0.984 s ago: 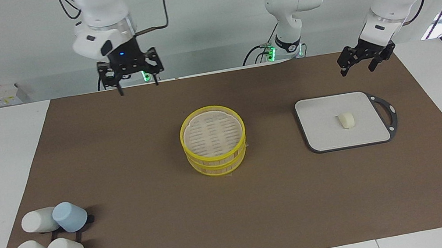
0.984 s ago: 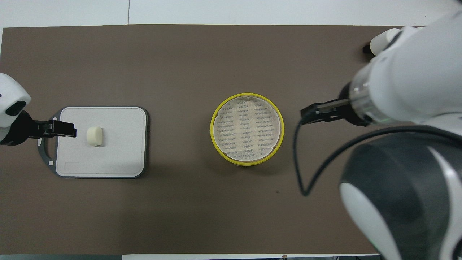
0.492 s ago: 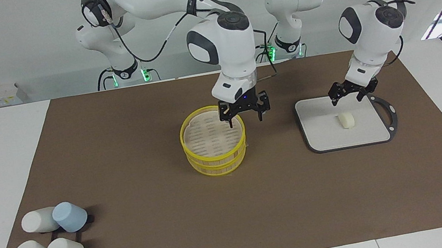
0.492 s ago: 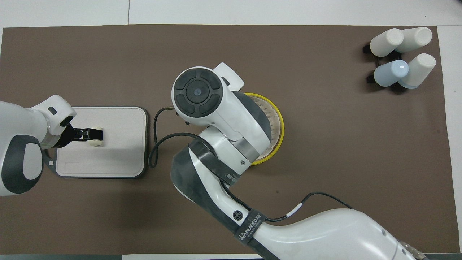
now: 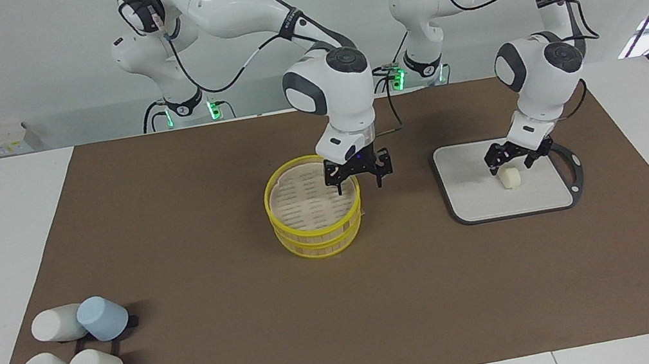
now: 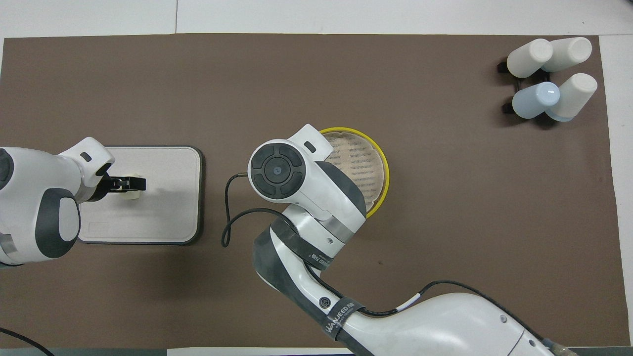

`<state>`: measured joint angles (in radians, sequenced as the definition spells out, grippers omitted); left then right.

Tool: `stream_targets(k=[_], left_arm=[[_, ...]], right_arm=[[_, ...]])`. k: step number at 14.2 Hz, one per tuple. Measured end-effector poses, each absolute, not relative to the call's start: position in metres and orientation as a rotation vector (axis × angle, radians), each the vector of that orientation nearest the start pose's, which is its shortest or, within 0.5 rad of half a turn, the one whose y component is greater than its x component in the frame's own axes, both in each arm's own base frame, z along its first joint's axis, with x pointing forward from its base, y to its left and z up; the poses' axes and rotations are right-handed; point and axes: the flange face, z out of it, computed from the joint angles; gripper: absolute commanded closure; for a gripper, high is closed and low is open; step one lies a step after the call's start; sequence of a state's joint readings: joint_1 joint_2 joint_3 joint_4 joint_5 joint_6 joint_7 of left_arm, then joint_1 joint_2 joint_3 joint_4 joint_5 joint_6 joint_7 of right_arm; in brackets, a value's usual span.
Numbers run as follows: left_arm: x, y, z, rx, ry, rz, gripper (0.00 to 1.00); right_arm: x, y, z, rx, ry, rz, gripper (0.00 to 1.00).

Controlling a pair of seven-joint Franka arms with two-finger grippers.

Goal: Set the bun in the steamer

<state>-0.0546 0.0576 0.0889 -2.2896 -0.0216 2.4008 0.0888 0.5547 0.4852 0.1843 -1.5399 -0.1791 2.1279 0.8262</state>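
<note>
Nearest the robots, the right gripper (image 5: 359, 180) hangs at the steamer's (image 5: 313, 206) rim, fingers apart, one over the slotted top and one outside the yellow edge. The left gripper (image 5: 511, 160) is low over the grey board (image 5: 477, 197), fingers spread just above the bun (image 5: 510, 178), which lies on that board. Farthest out, four cups (image 5: 75, 357) lie at the desk's right-arm end.

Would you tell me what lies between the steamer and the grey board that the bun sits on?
Only bare brown mat on the table; the facing view shows it. The right claw hangs above the steamer rim facing the board. The bun lies on the board.
</note>
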Motion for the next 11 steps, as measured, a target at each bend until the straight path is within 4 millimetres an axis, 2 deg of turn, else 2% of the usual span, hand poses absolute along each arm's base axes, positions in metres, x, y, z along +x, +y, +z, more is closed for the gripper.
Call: stream_targets(k=[2,4,5,6,8,9,10,11], left_arm=[[0.524,0.022,0.327,-3.144,0.049,-0.115,0.0],[0.521,0.021,0.322,-3.143,0.052,-0.12,0.05],[0.52,0.02,0.321,-3.143,0.054,-0.126,0.09],[0.521,0.02,0.32,-3.141,0.055,-0.139,0.2],[0.523,0.02,0.316,-3.139,0.055,-0.152,0.51],[0.523,0.02,0.314,-3.139,0.056,-0.15,0.63],[0.523,0.019,0.312,-3.139,0.057,-0.148,0.7],[0.523,0.019,0.311,-3.138,0.057,-0.148,0.71]], right_arm=[[0.531,0.45,0.391,-3.108,0.04,-0.208,0.53],[0.529,0.45,0.394,-3.107,0.038,-0.21,0.72],[0.528,0.45,0.394,-3.107,0.039,-0.21,0.73],[0.528,0.45,0.393,-3.108,0.04,-0.208,0.73],[0.527,0.45,0.393,-3.108,0.042,-0.208,0.73],[0.527,0.45,0.393,-3.106,0.042,-0.21,0.73],[0.528,0.45,0.393,-3.105,0.042,-0.212,0.74],[0.528,0.45,0.393,-3.104,0.042,-0.213,0.79]])
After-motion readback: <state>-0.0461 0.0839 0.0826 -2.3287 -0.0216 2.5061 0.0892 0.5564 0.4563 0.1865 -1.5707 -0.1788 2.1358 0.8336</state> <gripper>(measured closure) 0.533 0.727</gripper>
